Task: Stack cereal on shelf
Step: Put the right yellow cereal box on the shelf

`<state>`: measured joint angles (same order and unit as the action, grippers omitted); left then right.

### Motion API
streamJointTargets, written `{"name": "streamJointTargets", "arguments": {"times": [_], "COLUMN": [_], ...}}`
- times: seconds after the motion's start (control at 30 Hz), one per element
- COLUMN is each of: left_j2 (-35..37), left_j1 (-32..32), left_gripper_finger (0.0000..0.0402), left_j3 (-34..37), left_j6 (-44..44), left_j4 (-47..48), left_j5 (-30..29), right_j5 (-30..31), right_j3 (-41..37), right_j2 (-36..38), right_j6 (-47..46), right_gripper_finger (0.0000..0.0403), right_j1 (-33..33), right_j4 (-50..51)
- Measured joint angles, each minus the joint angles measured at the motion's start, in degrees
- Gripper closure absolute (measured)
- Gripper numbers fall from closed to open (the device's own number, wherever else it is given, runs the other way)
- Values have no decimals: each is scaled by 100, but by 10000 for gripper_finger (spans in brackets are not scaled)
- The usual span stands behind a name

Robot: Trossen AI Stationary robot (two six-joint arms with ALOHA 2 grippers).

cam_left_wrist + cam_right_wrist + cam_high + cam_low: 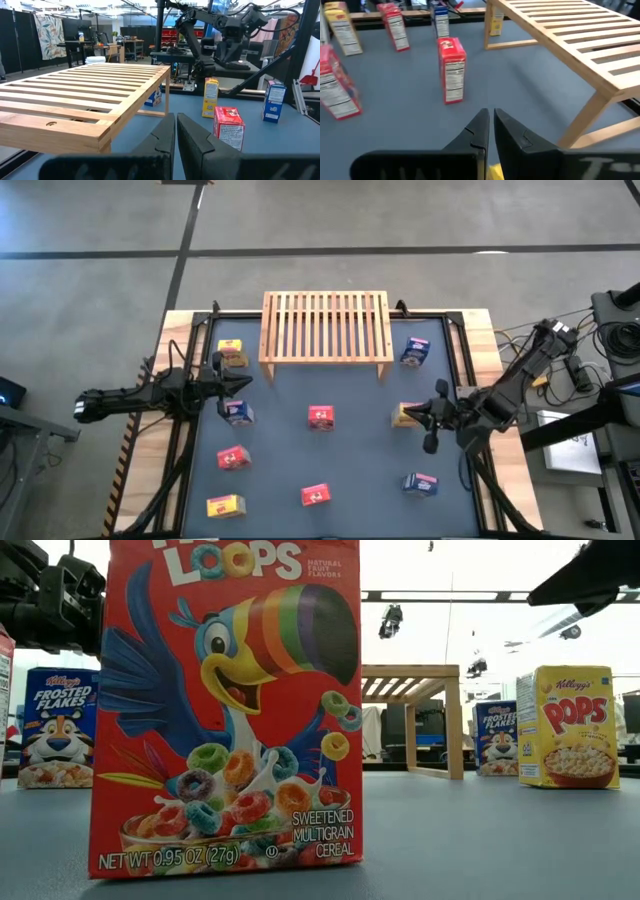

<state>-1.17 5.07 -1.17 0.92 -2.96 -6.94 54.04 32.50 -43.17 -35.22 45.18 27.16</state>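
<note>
While the wooden shelf (326,326) stands bare at the table's (280,470) far edge, nine cereal boxes sit scattered over the mat in front of it and beside it: yellow (231,353), blue (415,352), red (321,417) among them. Left end effector (244,385), fingers pressed together and holding nothing, hovers near the left edge; right end effector (418,417), likewise pressed together and holding nothing, hovers near the right edge beside a yellow box (404,415).

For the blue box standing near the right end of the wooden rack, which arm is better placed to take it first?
Probably the right. The right gripper, shut, hovers on that side of the mat, with the blue box just beyond it beside the rack. The left gripper, shut too, is across the table by a yellow box.
</note>
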Motion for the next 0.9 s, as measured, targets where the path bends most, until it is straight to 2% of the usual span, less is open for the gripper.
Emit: {"name": "streamJointTargets", "arguments": {"times": [0.43,0.57,0.9], "left_j2": [0,0,0], "left_j1": [1,0,2], "left_gripper_finger": [400,400,400], "left_j3": [0,0,0], "left_j6": [0,0,1], "left_j4": [0,0,0], "left_j5": [0,0,1], "right_j5": [-14,-317,-534], "right_j3": [-40,-40,-42], "right_j2": [-3,0,118], "right_j6": [210,274,382], "right_gripper_finger": [385,385,378], "right_j1": [147,147,246], "right_j4": [4,53,240]}}
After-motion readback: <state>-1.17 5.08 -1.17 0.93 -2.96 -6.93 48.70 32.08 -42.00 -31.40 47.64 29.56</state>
